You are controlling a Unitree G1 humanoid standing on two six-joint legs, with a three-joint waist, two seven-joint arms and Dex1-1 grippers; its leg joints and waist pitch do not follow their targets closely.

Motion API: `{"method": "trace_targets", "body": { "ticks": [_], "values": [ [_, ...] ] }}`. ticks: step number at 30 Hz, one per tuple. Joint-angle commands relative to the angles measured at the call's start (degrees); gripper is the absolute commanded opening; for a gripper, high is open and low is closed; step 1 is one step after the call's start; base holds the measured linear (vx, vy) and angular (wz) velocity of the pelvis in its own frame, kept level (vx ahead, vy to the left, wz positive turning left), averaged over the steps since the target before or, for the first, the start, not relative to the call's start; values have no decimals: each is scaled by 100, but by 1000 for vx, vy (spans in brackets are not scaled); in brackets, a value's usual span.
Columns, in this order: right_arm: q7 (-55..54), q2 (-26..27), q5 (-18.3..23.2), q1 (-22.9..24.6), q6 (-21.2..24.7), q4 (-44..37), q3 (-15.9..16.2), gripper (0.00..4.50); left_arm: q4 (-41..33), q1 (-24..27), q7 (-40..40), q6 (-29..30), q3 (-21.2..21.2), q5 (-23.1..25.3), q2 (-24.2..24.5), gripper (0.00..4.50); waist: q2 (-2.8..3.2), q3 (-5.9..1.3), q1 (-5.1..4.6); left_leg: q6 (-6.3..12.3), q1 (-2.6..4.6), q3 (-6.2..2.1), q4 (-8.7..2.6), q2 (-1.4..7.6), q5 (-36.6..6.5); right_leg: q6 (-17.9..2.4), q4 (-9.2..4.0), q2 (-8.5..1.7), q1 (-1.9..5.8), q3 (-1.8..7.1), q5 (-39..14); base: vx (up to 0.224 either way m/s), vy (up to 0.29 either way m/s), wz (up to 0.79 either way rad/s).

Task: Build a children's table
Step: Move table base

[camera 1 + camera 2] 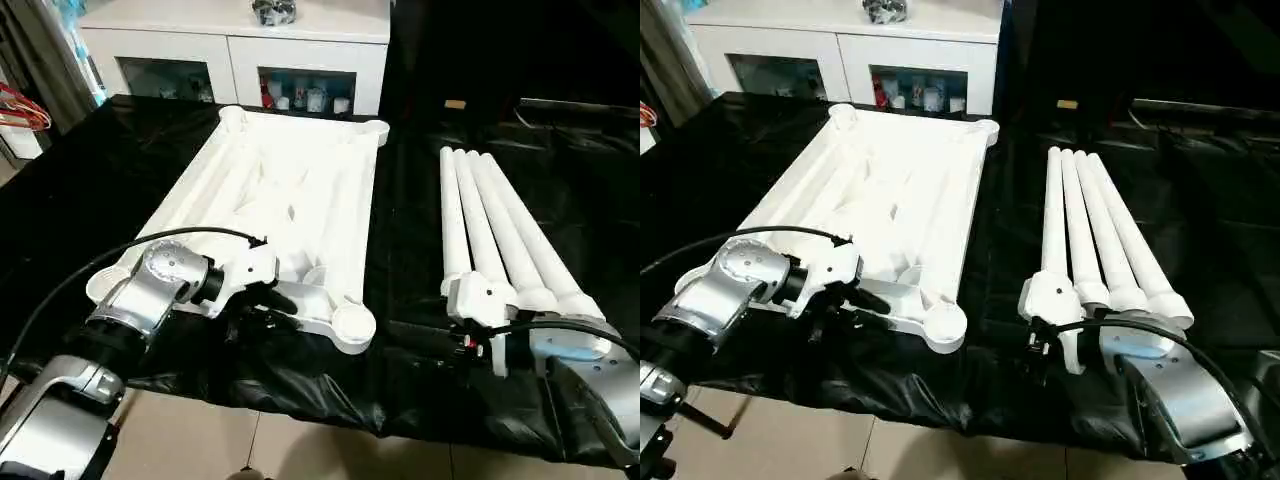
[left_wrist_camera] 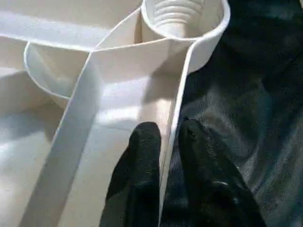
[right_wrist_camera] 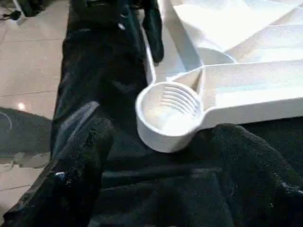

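So the left gripper (image 2: 168,142) is pinched onto the near rim of the tabletop (image 1: 290,170), one black finger inside the wall and one outside on the black table cover (image 1: 420,370), right next to the near corner socket (image 1: 352,325). The right gripper (image 3: 156,189) has its fingers spread wide with nothing in them, hovering low over the cover between that socket and the fat ends of the legs (image 1: 500,235). The top is lying upside down, ribs facing up, and the four legs are lined up side by side just to its right, none screwed in yet. Looks to me like the step is steadying the top; the next move probably means grabbing a leg by its thick end and lining it up with that socket. Behind everything there's a white cabinet (image 1: 240,40).
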Motion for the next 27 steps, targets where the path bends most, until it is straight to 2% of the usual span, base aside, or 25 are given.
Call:
{"method": "trace_targets", "body": {
  "ticks": [1,2,4,5,8,10,12,13,15,17,18,20,21,27],
  "values": [
    [1,-9,-34,-124,68,-79,27,381,99,-94,12,-93,-52,126,16,58,-22,-358,5,87,51,-59,-456,225,-1072,-1508,-347,-309,292,158,-450,0,0,0],
    [4,-11,-38,-133,68,-75,28,381,118,-92,13,-109,-54,136,12,49,-12,-358,6,98,58,-54,-454,224,-1056,-1515,-346,-308,281,158,-427,0,0,0],
    [27,-20,-54,-158,71,-50,31,381,156,-79,30,-151,-73,187,1,32,-45,-354,2,124,52,-51,-453,227,-1019,-1519,-345,-311,287,159,-404,0,0,0],
    [29,-20,-54,-159,71,-48,31,381,156,-78,32,-152,-74,189,1,32,-36,-353,6,125,53,-53,-454,228,-1023,-1518,-342,-315,284,157,-432,0,0,0],
    [69,-65,-48,-178,86,-52,10,381,-160,19,4,25,4,59,-42,11,-50,-356,0,133,47,-52,-454,239,-997,-1525,-337,-328,293,164,-448,0,0,0],
    [90,-133,-21,-180,107,-81,-29,381,-744,184,-50,371,132,-209,-132,2,-62,-356,-10,177,36,-51,-449,244,-886,-1575,-321,-330,301,161,-313,0,0,0],
    [92,-145,-17,-180,110,-84,-36,381,-861,220,-51,439,149,-259,-149,2,-57,-357,-12,202,34,-47,-440,242,-850,-1599,-320,-333,299,161,-282,0,0,0],
    [100,-195,-15,-178,105,-84,-72,381,-1502,459,29,754,155,-442,-239,2,-76,-359,-13,241,36,-36,-433,245,-846,-1608,-319,-329,297,163,-306,0,0,0],
    [103,-207,-15,-181,104,-79,-83,381,-1695,544,72,823,146,-472,-278,2,-64,-350,-3,268,43,-40,-442,260,-863,-1597,-336,-325,283,158,-396,0,0,0],
    [107,-225,-28,-197,98,-69,-93,381,-2033,793,370,874,103,-440,-449,2,-69,-337,0,268,42,-35,-445,264,-934,-1579,-353,-320,275,160,-523,0,0,0],
    [107,-224,-39,-208,97,-66,-87,381,-2045,867,527,843,113,-414,-535,2,-89,-337,2,286,50,-25,-441,252,-950,-1537,-369,-304,263,161,-596,0,0,0],
    [107,-223,-42,-213,98,-65,-85,381,-2033,882,578,827,122,-403,-562,2,-81,-336,15,287,49,-27,-442,253,-959,-1512,-376,-307,261,163,-651,0,0,0],
    [108,-213,-52,-223,103,-71,-72,381,-2027,932,701,858,150,-349,-623,2,-109,-331,8,274,27,-33,-447,236,-963,-1423,-381,-304,276,162,-776,0,0,0],
    [58,-175,-58,-249,108,-80,13,381,-2024,1023,1224,994,167,117,-498,2,-119,-337,-30,286,15,-41,-438,223,-891,-1271,-394,-300,267,159,-902,0,0,0]
  ]
}}
